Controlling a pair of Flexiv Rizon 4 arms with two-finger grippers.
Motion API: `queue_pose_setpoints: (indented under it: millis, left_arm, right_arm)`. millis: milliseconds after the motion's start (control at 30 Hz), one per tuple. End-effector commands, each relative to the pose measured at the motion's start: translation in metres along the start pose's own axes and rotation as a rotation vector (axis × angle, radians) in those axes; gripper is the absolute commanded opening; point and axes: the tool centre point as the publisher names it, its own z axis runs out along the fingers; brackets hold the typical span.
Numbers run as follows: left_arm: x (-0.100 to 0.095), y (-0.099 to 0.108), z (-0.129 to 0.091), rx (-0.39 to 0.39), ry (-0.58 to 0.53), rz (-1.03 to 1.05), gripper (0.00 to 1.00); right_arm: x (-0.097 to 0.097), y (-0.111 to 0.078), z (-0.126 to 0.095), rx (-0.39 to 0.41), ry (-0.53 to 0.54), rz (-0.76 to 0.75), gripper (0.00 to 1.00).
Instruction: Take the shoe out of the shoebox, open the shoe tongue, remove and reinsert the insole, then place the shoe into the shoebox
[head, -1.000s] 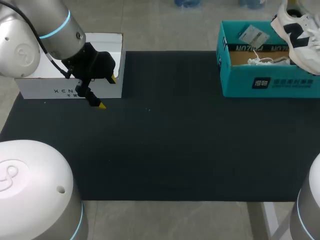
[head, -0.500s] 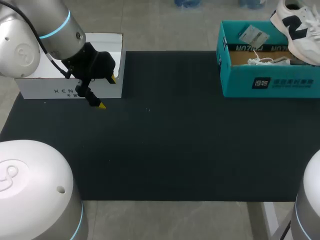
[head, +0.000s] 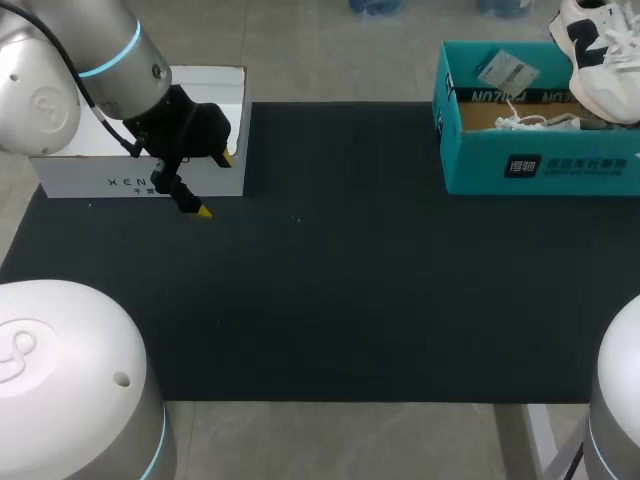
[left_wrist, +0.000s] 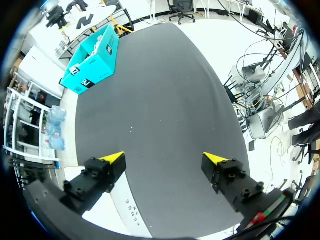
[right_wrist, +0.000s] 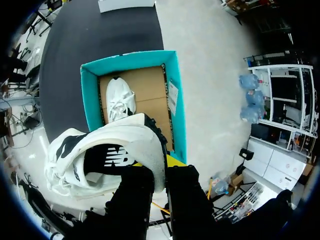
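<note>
A white sneaker (head: 598, 55) with dark navy patches hangs above the far right end of the teal shoebox (head: 500, 165). In the right wrist view my right gripper (right_wrist: 161, 172) is shut on the heel collar of this sneaker (right_wrist: 95, 157), above the open shoebox (right_wrist: 172, 85). A second white shoe (right_wrist: 121, 100) lies inside on the brown cardboard floor. My left gripper (head: 216, 184) stays open at the far left, at the front corner of a white box (head: 120, 180); its yellow tips (left_wrist: 114, 159) hold nothing.
The black mat (head: 330, 280) covers the table between the two boxes. A paper tag (right_wrist: 173, 97) lies along the shoebox's inner wall. The white box (left_wrist: 127, 212) sits right beneath my left gripper.
The sneaker has risen and drifted toward the far right edge. My left arm has not moved.
</note>
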Motion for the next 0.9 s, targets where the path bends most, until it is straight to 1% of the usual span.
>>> queue_pose_setpoints:
  millis: [33,67,100,133,167,200,267,367,900]
  left_arm:
    - [0.0,0.0,0.0,-0.003,0.0,0.0,1.0]
    - [0.0,0.0,0.0,-0.003,0.0,0.0,1.0]
    - [0.0,0.0,0.0,-0.003,0.0,0.0,1.0]
    - [0.0,0.0,0.0,-0.003,0.0,0.0,1.0]
    - [0.0,0.0,0.0,-0.003,0.0,0.0,1.0]
    - [0.0,0.0,0.0,-0.003,0.0,0.0,1.0]
    - [0.0,0.0,0.0,-0.003,0.0,0.0,1.0]
    - [0.0,0.0,0.0,-0.003,0.0,0.0,1.0]
    - [0.0,0.0,0.0,-0.003,0.0,0.0,1.0]
  right_arm:
    - [-0.019,0.001,-0.009,0.109,0.199,0.389,0.0]
    - [-0.02,0.0,-0.008,0.156,0.216,0.434,0.0]
    - [-0.021,-0.002,-0.007,0.136,0.231,0.475,0.0]
    - [-0.022,-0.005,-0.007,0.133,0.224,0.52,0.0]
    - [-0.022,-0.008,-0.004,0.172,0.242,0.567,0.0]
    - [-0.021,-0.011,-0.002,0.144,0.26,0.604,0.0]
    - [-0.021,-0.017,0.002,0.173,0.268,0.682,0.0]
    - [-0.02,-0.019,0.005,0.164,0.281,0.759,0.0]
    - [-0.02,-0.02,0.005,0.155,0.273,0.762,0.0]
